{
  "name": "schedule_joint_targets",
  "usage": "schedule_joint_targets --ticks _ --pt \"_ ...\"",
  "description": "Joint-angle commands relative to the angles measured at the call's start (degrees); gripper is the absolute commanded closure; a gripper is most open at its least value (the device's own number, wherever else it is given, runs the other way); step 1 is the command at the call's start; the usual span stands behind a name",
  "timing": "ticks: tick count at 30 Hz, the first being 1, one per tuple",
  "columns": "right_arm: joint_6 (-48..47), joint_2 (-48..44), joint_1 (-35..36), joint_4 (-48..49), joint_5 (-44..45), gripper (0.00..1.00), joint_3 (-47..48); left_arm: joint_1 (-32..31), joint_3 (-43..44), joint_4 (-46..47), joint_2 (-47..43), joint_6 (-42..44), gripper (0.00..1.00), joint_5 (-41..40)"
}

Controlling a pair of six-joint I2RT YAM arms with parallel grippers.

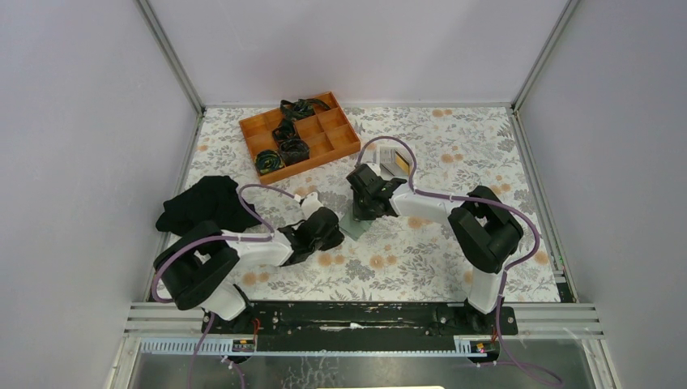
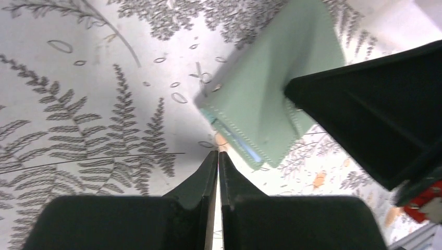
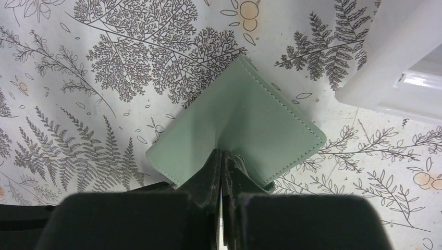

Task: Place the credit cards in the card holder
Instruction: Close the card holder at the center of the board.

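Between the closed tips of my right end effector (image 3: 224, 154) sat a pinched fold of the card holder (image 3: 260, 117). It looked soft, light and easily creased, best held near its stitched rim. My left end effector (image 2: 218, 155), closed and empty, hung just beside it.

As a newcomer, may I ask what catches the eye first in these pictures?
The sage-green card holder at the centre of the table stands out, pinched by the fingers of the right gripper, with the left gripper shut close to its edge. Behind, an orange compartment box holds dark bundles, and a black cloth lies at the left.
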Motion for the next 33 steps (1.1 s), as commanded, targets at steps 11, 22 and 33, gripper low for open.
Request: schedule_joint_targets --ticks 11,22,33 --pt "-1.1 0.9 -1.4 -1.2 0.2 1.0 -0.2 0.4 -0.5 1.1 -4.9 2.6 0.87 -1.2" --pt "-0.9 1.2 -1.5 -0.7 -0.4 1.0 -0.1 0.7 5.6 2.5 -2.7 7.7 0.78 -0.3" --pt "-1.1 1.5 -1.6 -1.8 -0.4 1.0 1.4 0.8 6.6 1.8 6.0 8.8 0.82 -0.1"
